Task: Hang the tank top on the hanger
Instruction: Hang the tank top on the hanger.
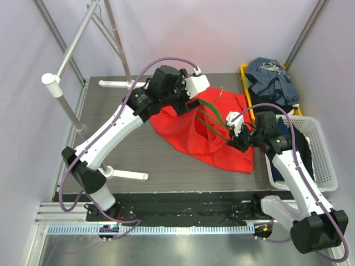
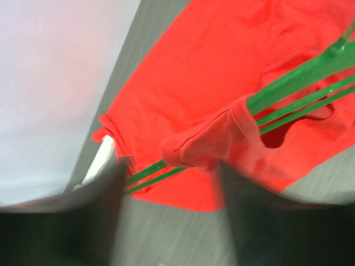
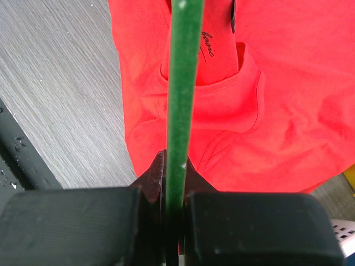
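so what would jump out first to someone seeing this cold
The bright red tank top spread on the dark table, mid-right. Next, the thin green hanger across it, pinched in the right gripper, one strap looped over its bar. The left gripper hangs open over the top's far-left edge.

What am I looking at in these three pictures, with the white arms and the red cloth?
Two robot arms are bolted to a table. The wide picture looks down from above; the other two come from small cameras on each arm's wrist. A red tank top lies on the table with a green hanger partly threaded through it. The right gripper is pinched shut on a bar of the hanger. The left gripper hovers open over a strap, gripping nothing. At the far right are dark clothes and a white basket.
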`<action>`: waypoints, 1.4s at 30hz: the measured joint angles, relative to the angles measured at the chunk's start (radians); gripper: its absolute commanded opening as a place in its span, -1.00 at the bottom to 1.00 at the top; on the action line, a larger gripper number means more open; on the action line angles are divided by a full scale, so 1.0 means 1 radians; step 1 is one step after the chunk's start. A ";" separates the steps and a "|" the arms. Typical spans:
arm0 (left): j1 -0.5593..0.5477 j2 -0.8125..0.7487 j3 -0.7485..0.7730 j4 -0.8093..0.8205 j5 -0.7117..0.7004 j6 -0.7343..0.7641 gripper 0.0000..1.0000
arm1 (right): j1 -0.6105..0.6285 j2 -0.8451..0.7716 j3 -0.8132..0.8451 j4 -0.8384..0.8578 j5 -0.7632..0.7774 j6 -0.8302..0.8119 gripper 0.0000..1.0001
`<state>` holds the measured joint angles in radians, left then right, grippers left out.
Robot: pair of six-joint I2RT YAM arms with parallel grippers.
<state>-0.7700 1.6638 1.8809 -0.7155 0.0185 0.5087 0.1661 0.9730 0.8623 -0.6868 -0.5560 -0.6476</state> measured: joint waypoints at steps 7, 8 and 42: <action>0.003 -0.001 0.049 -0.021 -0.042 0.030 0.99 | 0.000 0.000 0.017 -0.029 -0.017 -0.006 -0.98; 0.007 -0.001 0.076 -0.033 -0.033 0.038 0.99 | 0.000 0.000 0.027 -0.042 -0.021 -0.010 -0.98; 0.150 -0.091 0.045 -0.479 0.787 0.314 0.78 | 0.000 0.061 0.333 -0.558 -0.067 -0.470 -0.98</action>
<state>-0.6201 1.5730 1.9255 -1.1942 0.8055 0.8227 0.1661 1.0340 1.1957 -1.2446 -0.6228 -1.1172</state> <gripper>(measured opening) 0.917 0.070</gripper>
